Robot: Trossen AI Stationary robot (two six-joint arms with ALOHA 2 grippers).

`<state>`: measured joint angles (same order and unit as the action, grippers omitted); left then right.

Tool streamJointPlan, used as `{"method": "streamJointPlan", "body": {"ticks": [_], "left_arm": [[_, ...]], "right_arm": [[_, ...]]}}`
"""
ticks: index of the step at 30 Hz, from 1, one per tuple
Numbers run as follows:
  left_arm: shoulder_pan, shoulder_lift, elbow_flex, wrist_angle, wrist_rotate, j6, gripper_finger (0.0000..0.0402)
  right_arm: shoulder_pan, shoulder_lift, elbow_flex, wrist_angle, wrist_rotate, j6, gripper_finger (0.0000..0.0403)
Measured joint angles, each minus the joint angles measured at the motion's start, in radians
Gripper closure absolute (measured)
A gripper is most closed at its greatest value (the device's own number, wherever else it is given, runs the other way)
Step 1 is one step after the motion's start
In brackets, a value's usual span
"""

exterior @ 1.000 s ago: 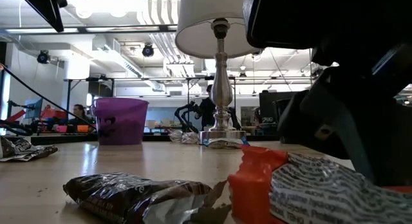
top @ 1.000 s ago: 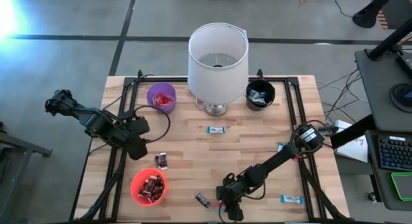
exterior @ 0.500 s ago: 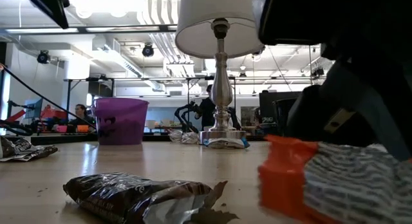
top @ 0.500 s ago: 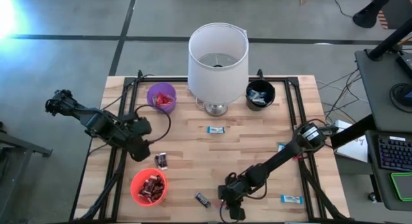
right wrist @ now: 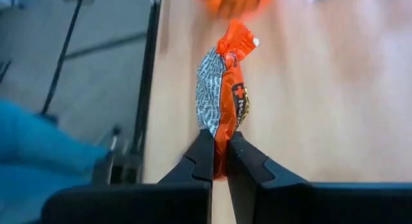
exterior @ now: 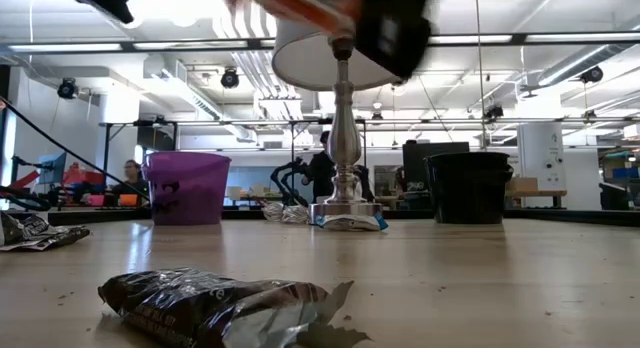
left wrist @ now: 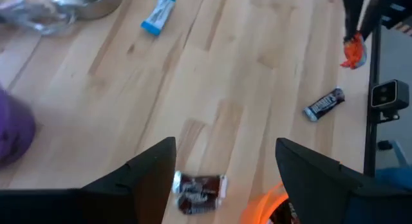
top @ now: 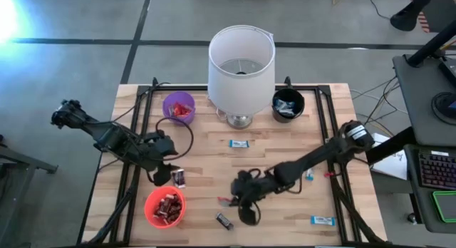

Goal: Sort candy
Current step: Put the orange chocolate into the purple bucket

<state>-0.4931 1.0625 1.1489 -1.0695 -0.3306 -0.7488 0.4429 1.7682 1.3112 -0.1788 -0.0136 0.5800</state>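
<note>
Orange candy [right wrist: 223,95] in right pincer [right wrist: 219,161], three cups [top: 164,207]

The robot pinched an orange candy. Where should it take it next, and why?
Probably toward the purple cup, which seems to hold red-orange wrappers like this one. The right tool is shut on the orange candy and holds it off the table, so carrying looks like the next step. The red cup appears to hold dark bars.

Wooden table [top: 214,159] with black frame rails; on it: lamp [top: 241,63] at back centre; purple cup [top: 178,107], black cup [top: 288,104], red cup [top: 164,206]; blue-white candy [top: 239,143], another [top: 322,220]; dark candies [top: 178,177], [top: 224,220].
</note>
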Motion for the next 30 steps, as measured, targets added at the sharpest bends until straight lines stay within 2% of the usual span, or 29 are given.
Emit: {"method": "streamJointPlan", "body": {"ticks": [4, 10, 15, 20, 30], "left_arm": [[0.002, 0.041, -0.009, 0.094, 0.000, 0.074, 0.0158], [0.002, 0.111, -0.009, 0.255, 0.001, 0.192, 0.0174], [0.003, 0.157, -0.009, 0.319, 0.001, 0.237, 0.0187], [0.005, 0.197, -0.009, 0.412, 0.014, 0.295, 0.0195], [0.013, 0.244, 0.002, 0.493, 0.035, 0.394, 0.0197]], "right_arm": [[-0.053, -0.014, 0.071, 0.000, 0.049, -0.098, 0.0390], [-0.122, -0.014, 0.148, -0.004, 0.050, -0.160, 0.0390], [-0.148, -0.014, 0.180, -0.009, 0.043, -0.197, 0.0390], [-0.170, -0.015, 0.183, -0.009, 0.041, -0.200, 0.0390], [-0.185, -0.006, 0.179, -0.008, 0.041, -0.187, 0.0390]]}}
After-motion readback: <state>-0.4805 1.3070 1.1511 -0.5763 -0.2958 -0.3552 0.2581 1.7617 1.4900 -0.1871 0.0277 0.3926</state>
